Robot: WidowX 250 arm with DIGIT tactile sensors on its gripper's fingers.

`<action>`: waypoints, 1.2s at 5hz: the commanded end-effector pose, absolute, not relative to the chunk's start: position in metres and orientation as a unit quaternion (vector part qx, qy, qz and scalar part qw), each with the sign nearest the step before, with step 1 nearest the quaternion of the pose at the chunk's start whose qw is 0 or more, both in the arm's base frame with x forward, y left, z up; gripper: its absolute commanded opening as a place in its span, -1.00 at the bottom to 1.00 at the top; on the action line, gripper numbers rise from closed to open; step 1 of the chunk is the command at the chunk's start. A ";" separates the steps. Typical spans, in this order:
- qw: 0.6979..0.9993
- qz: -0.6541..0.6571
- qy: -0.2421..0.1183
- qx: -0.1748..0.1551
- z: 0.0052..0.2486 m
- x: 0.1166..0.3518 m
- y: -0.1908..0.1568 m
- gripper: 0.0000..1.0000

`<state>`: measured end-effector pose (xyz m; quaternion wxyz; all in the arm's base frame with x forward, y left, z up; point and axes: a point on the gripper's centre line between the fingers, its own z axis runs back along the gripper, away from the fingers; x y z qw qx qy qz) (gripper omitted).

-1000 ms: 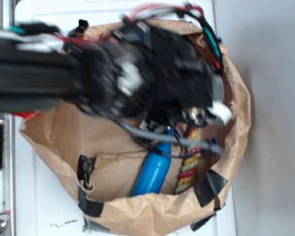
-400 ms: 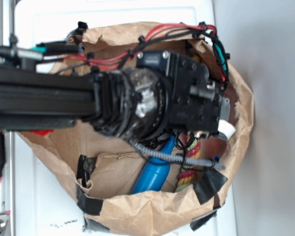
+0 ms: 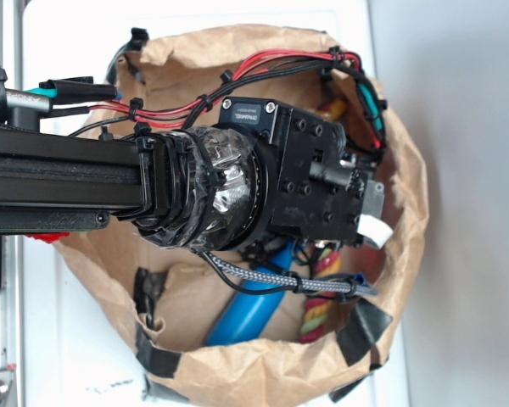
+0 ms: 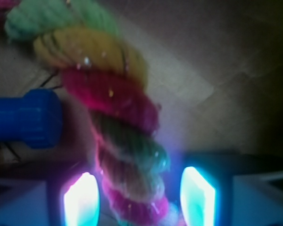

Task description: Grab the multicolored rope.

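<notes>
Rope point(image 4: 118, 136), twisted from red, yellow and pale green strands, runs down the wrist view and passes between the two glowing fingers point(image 4: 81, 202) of the claw point(image 4: 139, 200). The claw is spread fairly wide around the rope's lower end; one finger lies close against the strand, the other stands apart with a gap, so nothing is pinched. Just left of the rope lies the cap end of a blue bottle point(image 4: 23, 117), near but apart from it. Both rest on the creased brown paper floor. From the outside view, the claw point(image 3: 366, 222) is sunk inside a paper bag point(image 3: 411, 212), with the rope point(image 3: 316, 312) and bottle point(image 3: 250, 312) lying side by side below it, and a grey braided cable point(image 3: 263, 275) crossing over both.
</notes>
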<state>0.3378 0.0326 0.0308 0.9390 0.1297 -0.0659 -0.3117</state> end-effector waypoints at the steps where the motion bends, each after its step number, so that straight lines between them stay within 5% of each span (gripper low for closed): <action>1: 0.939 -0.306 -0.088 0.128 0.048 0.346 0.032 -1.00; 3: 0.944 -0.299 -0.106 0.094 0.074 0.338 0.043 -1.00; 4: 0.946 -0.292 -0.128 0.062 0.123 0.313 0.055 -1.00; 6: 0.983 -0.110 -0.117 0.086 0.180 0.282 0.053 -0.92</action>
